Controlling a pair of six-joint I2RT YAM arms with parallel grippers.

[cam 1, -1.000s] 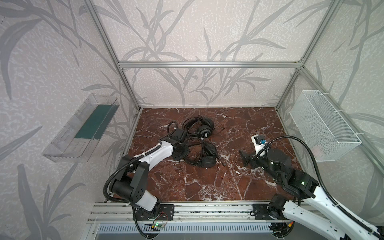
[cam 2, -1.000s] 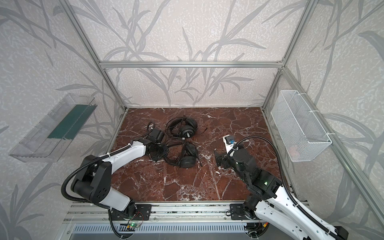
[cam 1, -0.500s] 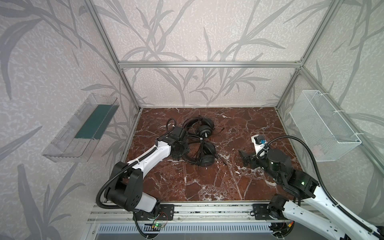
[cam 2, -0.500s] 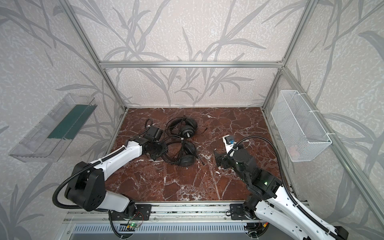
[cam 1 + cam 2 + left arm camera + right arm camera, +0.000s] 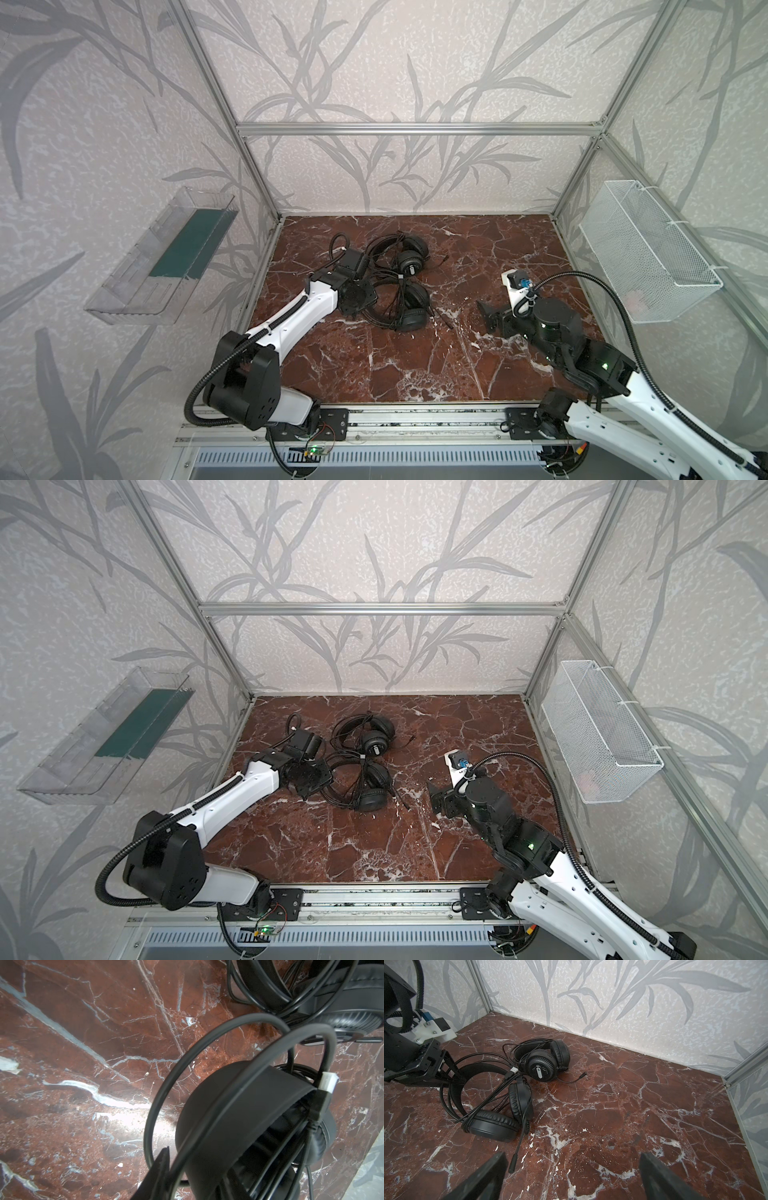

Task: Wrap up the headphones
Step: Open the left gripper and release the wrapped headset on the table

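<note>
Showing the left gripper (image 5: 450,1073) at the headband (image 5: 228,1101) of the near headset (image 5: 520,1099). One finger (image 5: 160,1167) lies just beside the band's thin wires. Its partner is hidden, so whether the jaws pinch the band or merely straddle it cannot be told. A loose hold on such thin, springy wire would probably let the headset swing or slip out on any lift.

Just beyond the fingertips, the cable (image 5: 485,1101) runs in slack strands across the lower earcup (image 5: 492,1126). These loops are likely to slide off if the cup tilts, undoing the wrap.

Farther out, a white-capped plug (image 5: 514,1069) lies between this headset and the far headset (image 5: 542,1064), and strands from both appear to cross there. Pulling one set could drag the other across the marble tabletop (image 5: 633,1105).

Farthest from that gripper, the right gripper (image 5: 571,1178) sits low over the tabletop, jaws spread wide and empty, well apart from both headphones. The microphone boom (image 5: 520,1142) points toward it, with its tip near one finger. An approach along that line risks snagging or bending the boom.
</note>
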